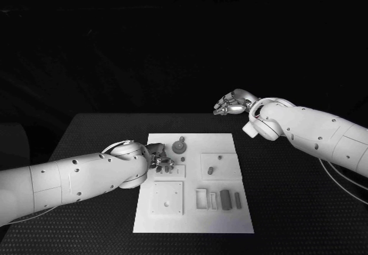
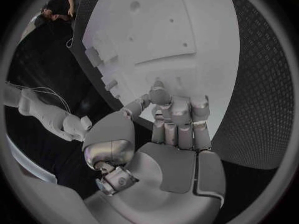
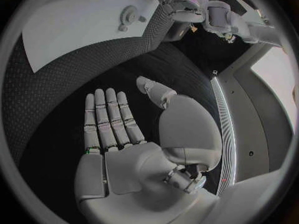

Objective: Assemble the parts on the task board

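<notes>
1. The task board (image 1: 193,183), a white plate, lies in the middle of the black table (image 1: 291,212).
2. Grey parts (image 1: 225,198) lie on the board's near right area; a round part (image 1: 180,146) sits near its far edge, and a small peg (image 1: 210,170) stands right of centre.
3. The left hand (image 1: 159,161) rests over the board's left edge, fingers pointing onto the plate (image 2: 181,119); whether it holds anything cannot be told.
4. The right hand (image 1: 232,103) hangs beyond the board's far right corner, well apart from it, fingers extended (image 3: 109,119), holding nothing.
</notes>
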Controlling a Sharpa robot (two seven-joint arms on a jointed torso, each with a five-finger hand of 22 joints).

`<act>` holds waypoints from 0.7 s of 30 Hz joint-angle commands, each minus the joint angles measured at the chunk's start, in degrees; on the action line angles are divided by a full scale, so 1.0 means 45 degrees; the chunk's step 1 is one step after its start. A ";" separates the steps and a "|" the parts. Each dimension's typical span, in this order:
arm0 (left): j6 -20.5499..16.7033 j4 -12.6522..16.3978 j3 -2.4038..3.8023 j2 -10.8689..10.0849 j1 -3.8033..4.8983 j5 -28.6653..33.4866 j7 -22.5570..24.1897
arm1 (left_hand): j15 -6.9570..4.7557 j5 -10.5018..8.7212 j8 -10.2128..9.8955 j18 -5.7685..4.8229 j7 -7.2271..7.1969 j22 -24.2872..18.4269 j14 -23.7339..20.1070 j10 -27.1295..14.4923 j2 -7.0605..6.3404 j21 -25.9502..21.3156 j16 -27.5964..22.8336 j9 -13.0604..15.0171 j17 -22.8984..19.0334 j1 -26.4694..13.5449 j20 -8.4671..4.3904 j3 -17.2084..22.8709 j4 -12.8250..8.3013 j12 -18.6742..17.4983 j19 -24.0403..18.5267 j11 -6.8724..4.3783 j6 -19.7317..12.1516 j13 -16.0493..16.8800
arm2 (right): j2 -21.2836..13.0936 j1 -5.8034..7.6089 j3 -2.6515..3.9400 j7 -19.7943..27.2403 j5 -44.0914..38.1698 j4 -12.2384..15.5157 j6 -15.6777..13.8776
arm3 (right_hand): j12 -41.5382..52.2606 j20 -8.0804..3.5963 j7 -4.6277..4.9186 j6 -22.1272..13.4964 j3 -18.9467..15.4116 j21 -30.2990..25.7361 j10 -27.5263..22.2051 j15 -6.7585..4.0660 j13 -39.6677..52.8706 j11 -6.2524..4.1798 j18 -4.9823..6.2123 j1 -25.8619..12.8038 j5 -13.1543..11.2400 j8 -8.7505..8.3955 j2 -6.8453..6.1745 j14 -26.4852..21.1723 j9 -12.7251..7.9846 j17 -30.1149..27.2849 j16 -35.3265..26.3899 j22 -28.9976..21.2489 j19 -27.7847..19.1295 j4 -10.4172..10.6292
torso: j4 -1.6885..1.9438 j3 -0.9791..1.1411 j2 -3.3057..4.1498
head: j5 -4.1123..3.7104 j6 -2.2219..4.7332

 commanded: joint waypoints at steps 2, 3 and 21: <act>0.0494 -0.0011 0.0003 0.0056 -0.0033 -0.0249 -0.0116 | -0.0142 0.0031 -0.0053 0.0055 0.0000 0.0067 0.0071 -0.0032 0.0727 -0.0046 -0.0049 -0.0002 -0.0013 0.0885 -0.1466 0.0074 0.0024 -0.0083 0.0017 -0.0016 0.0060 0.0027 | -0.0002 -0.0003 0.0005 0.0054 -0.0053 0.0016 0.0142 | -0.0050 -0.0018 0.0000 -0.0073 -0.0051 -0.0041 0.0036 0.0026 -0.0013 0.0005 -0.0121 -0.0128 0.0081 0.0089 -0.0033 -0.0089 -0.0021 -0.0013 0.0000 0.0015 -0.0061 0.0008 | -0.0009 -0.0001 0.0002 | 0.0011 -0.0030; 0.0498 -0.0012 0.0003 0.0070 -0.0034 -0.0253 -0.0121 | -0.0141 0.0029 -0.0055 0.0056 0.0000 0.0067 0.0074 -0.0031 0.0717 -0.0045 -0.0049 -0.0003 -0.0014 0.0897 -0.1467 0.0076 0.0020 -0.0084 0.0020 -0.0016 0.0061 0.0030 | -0.0003 -0.0003 0.0005 0.0054 -0.0053 0.0014 0.0141 | -0.0050 -0.0018 0.0000 -0.0073 -0.0051 -0.0042 0.0036 0.0026 -0.0013 0.0005 -0.0121 -0.0128 0.0082 0.0089 -0.0033 -0.0089 -0.0021 -0.0013 0.0000 0.0015 -0.0061 0.0008 | -0.0009 -0.0003 0.0002 | 0.0011 -0.0031; 0.0681 -0.0039 0.0002 0.0204 -0.0130 -0.0643 -0.0083 | -0.0121 -0.0160 -0.0111 0.0059 0.0020 0.0049 0.0086 -0.0023 0.0418 -0.0056 -0.0085 -0.0021 -0.0046 0.1074 -0.1474 0.0048 0.0056 -0.0122 0.0047 0.0007 0.0066 0.0092 | -0.0006 -0.0004 0.0005 0.0064 -0.0042 0.0010 0.0150 | -0.0051 -0.0018 -0.0001 -0.0075 -0.0065 -0.0054 0.0035 0.0026 -0.0012 0.0005 -0.0119 -0.0155 0.0111 0.0094 -0.0034 -0.0096 -0.0028 -0.0012 0.0007 0.0033 -0.0063 0.0035 | -0.0015 0.0007 -0.0001 | 0.0009 -0.0078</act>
